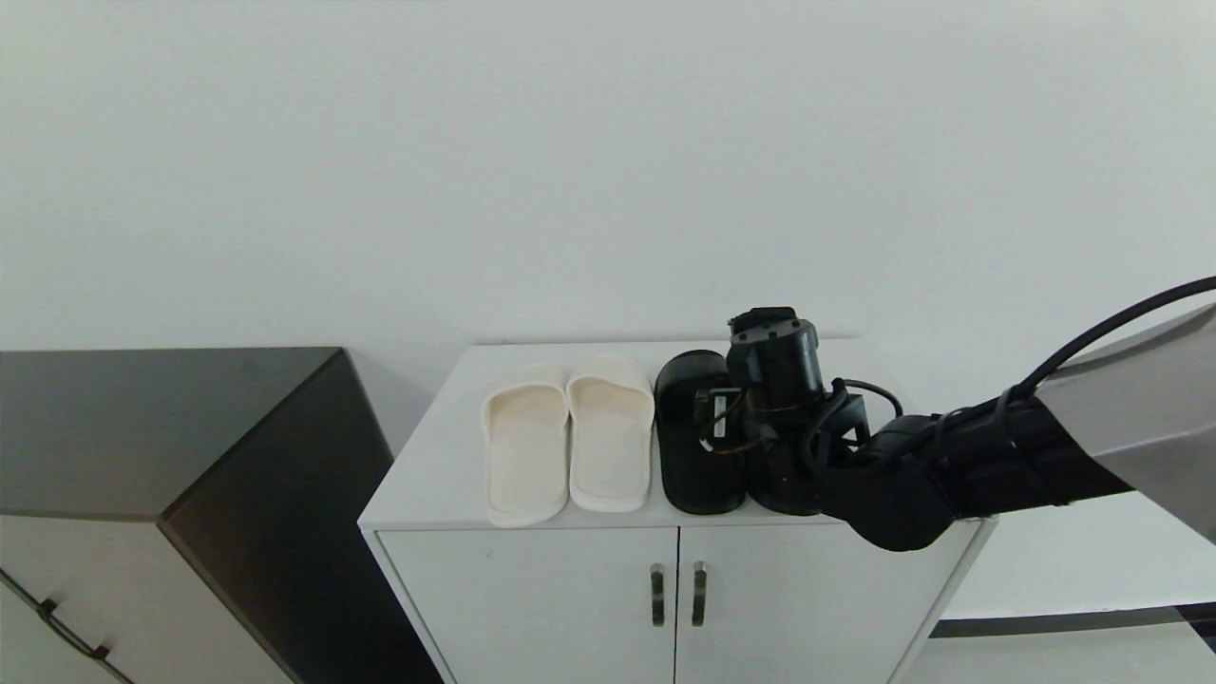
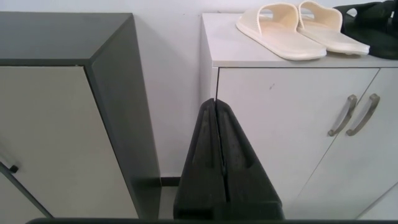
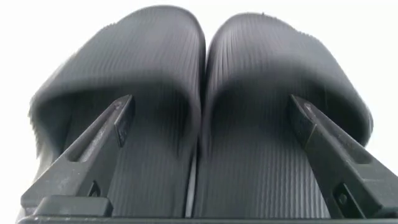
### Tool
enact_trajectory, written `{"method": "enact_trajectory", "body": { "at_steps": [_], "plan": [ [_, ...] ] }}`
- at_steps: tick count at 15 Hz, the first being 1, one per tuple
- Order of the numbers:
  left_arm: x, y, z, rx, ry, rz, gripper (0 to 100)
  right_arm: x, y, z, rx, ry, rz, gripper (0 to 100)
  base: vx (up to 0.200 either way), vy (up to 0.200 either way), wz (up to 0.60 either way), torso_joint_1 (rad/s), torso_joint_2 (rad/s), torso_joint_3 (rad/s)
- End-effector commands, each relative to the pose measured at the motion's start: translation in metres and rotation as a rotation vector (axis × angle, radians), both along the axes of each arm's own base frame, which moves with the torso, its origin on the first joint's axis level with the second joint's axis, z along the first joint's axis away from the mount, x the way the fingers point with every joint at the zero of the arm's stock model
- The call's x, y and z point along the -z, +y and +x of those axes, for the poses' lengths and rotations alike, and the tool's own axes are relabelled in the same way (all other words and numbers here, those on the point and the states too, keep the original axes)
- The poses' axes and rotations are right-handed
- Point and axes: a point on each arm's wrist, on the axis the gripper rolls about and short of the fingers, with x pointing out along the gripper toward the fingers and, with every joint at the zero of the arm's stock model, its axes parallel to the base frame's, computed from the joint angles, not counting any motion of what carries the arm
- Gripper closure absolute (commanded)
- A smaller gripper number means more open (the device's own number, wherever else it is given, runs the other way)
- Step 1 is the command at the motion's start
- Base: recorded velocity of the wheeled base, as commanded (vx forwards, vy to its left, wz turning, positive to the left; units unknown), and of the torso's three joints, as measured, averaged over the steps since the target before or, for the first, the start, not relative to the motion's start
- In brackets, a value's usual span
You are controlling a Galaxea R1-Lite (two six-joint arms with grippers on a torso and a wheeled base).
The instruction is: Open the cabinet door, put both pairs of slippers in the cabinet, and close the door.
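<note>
A white cabinet (image 1: 532, 608) stands with both doors shut, its two handles (image 1: 677, 594) side by side at the middle. On its top lie a pair of white slippers (image 1: 565, 437) and, to their right, a pair of black slippers (image 1: 698, 432). My right gripper (image 3: 211, 102) hangs open over the black slippers (image 3: 202, 93), one fingertip at the mouth of each strap. The right wrist hides part of that pair in the head view. My left gripper (image 2: 216, 106) is shut and holds nothing. It is low in front of the cabinet's left door (image 2: 280, 124), below the white slippers (image 2: 298, 28).
A dark-topped cabinet (image 1: 171, 427) with pale fronts stands close on the left of the white one, with a narrow gap between them. A plain white wall is right behind both. Pale floor shows to the right of the white cabinet.
</note>
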Motion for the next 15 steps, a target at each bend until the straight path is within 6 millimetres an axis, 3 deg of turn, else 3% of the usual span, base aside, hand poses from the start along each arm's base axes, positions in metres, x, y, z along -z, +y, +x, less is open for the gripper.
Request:
{"method": "enact_trajectory", "body": {
  "at_steps": [1,6,7,12,15],
  "plan": [
    [0.000,0.000,0.000,0.000,0.001,0.000,100,0.013,-0.002,0.012,0.011,-0.004,-0.029,0,0.000,0.000,0.00,0.000,0.00,0.000],
    [0.000,0.000,0.000,0.000,0.001,0.000,100,0.017,0.002,0.025,0.023,-0.026,-0.027,0,0.000,0.000,0.00,0.000,0.00,0.000],
    [0.000,0.000,0.000,0.000,0.001,0.000,100,0.017,0.002,0.025,0.024,-0.028,-0.027,100,0.000,0.000,0.00,0.000,0.00,0.000],
    [0.000,0.000,0.000,0.000,0.001,0.000,100,0.006,0.001,0.022,0.025,-0.047,-0.014,100,0.000,0.000,0.00,0.000,0.00,0.000],
    [0.000,0.000,0.000,0.000,0.001,0.000,100,-0.006,-0.001,0.010,0.010,-0.060,-0.003,100,0.000,0.000,0.00,0.000,0.00,0.000]
  ]
}}
